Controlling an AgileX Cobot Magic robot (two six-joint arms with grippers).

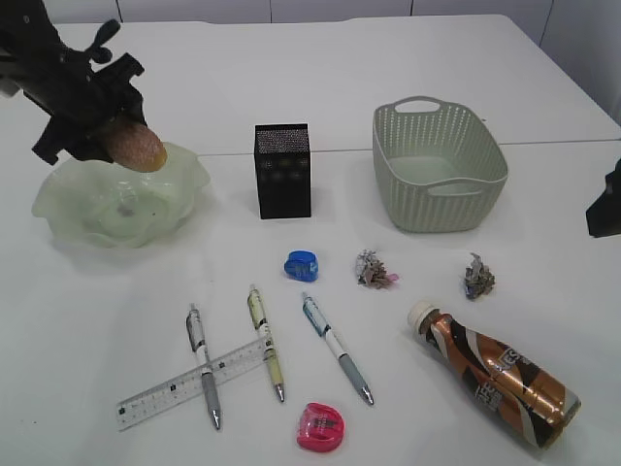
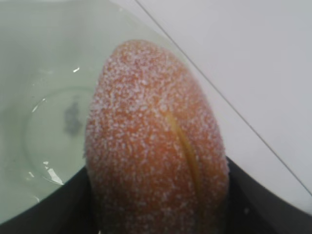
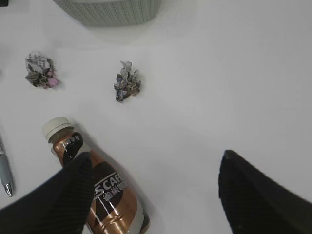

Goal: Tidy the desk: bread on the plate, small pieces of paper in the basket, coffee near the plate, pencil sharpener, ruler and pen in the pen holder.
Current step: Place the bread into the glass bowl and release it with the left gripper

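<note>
Bread placement is the step in hand. Exterior view: the left hand (image 1: pixel 124 146) grips the oval brown sugar-speckled bread (image 1: pixel 137 146) and holds it over the rear rim of the pale green ruffled glass plate (image 1: pixel 58 199), which otherwise looks empty. The black square mesh pen holder (image 1: pixel 282 170) and the grey-green perforated plastic basket (image 1: pixel 439 165) both stand well apart from it; the basket shows nothing inside, and the holder's interior cannot be seen. Two crumpled paper scraps (image 1: pixel 372 269), three pens (image 1: pixel 263 341), the clear plastic ruler (image 1: pixel 194 382), a blue sharpener (image 1: pixel 302 265) and a pink sharpener (image 1: pixel 320 426) lie on the white worktop (image 1: pixel 107 311). The copper-brown coffee bottle (image 1: pixel 497 375) lies on its side, far from the plate.

Left wrist view: the bread fills the frame between dark jaws, with the plate's bare centre below and to the left — not yet touching, as far as can be judged. The next move calls for lowering toward that centre before release.

Right wrist view: the right hand (image 3: pixel 156 195) stands wide and holds nothing, above the worktop beside the lying bottle — the scraps and basket wall lie beyond.
</note>
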